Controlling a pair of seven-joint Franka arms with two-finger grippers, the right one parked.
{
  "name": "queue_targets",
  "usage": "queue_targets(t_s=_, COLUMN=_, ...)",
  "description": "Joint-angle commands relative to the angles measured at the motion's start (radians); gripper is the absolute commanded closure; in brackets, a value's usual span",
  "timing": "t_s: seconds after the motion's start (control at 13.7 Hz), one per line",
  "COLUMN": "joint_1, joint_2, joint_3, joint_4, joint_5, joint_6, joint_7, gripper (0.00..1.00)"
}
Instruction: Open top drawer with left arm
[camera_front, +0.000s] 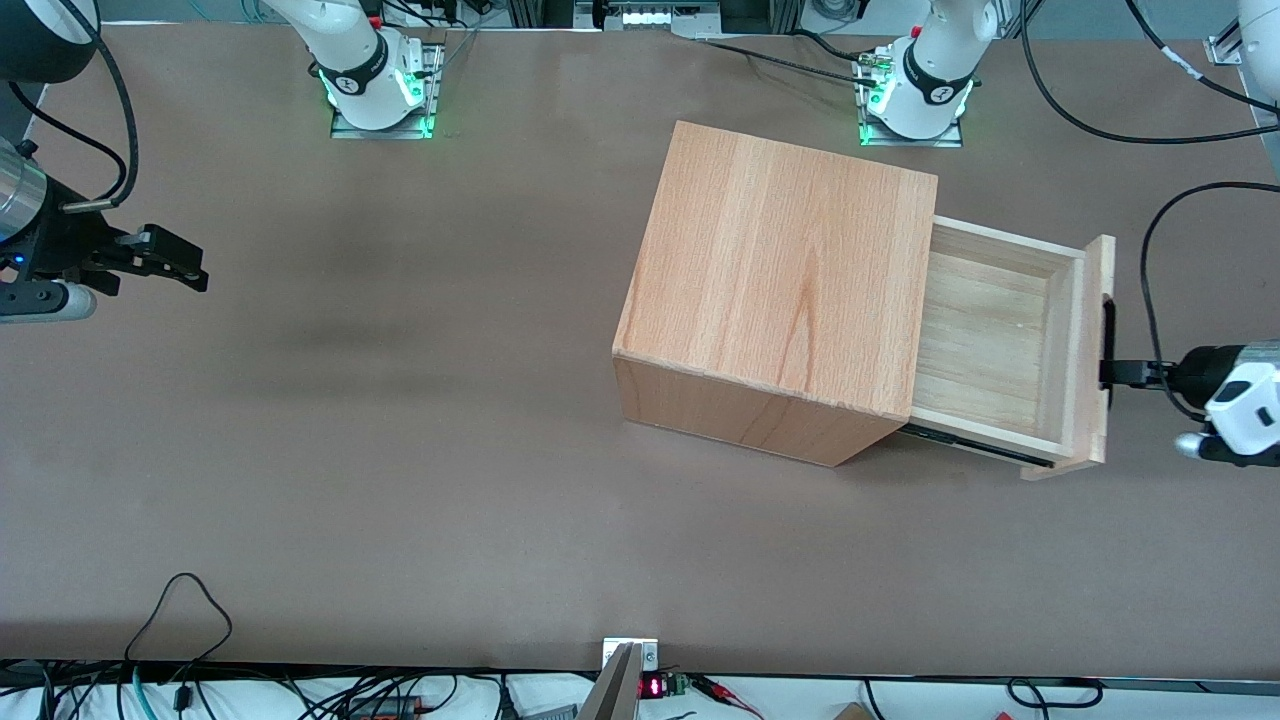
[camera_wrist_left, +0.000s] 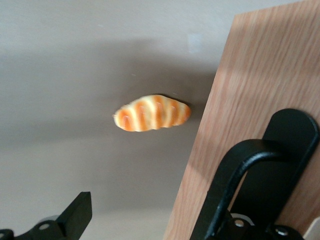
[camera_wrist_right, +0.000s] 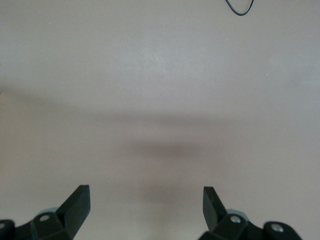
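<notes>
**Wood drawer standing open, black finger at its handle**

Brown and matte, the table carries a cube cabinet of light wood with long straight grain and square edges, set at a slight angle. The top drawer stands well out of the cabinet's face that looks toward the working arm's end of the table. It is a shallow tray with a pale plank floor and thin walls. Its flat front panel bears a black elongated handle with rounded ends and a curved bar.

The gripper of the glossy white left arm reaches steeply down to that handle and touches it. In the left wrist view the fingers are spread wide. One wedge-shaped black finger hangs over bare table, well apart from the panel, while the other is hidden by the handle's bar. A small bread-shaped thing, tan with orange ridges, lies just beside the panel.
</notes>
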Motion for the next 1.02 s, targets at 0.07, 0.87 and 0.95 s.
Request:
queue_targets(t_s=0.07, joint_1=0.012, joint_2=0.078, joint_3=-0.001, joint_4=0.067, joint_5=0.054, joint_6=0.102, joint_7=-0.029, gripper=0.0)
queue_targets(t_s=0.87, joint_1=0.041, joint_2=0.081, joint_3=-0.017, joint_4=0.079, joint_5=-0.05, joint_6=0.059, joint_7=-0.034, gripper=0.0)
queue_targets(t_s=0.95, joint_1=0.045, joint_2=0.081, joint_3=-0.017, joint_4=0.079, joint_5=-0.067, joint_6=0.057, joint_7=-0.031, gripper=0.0)
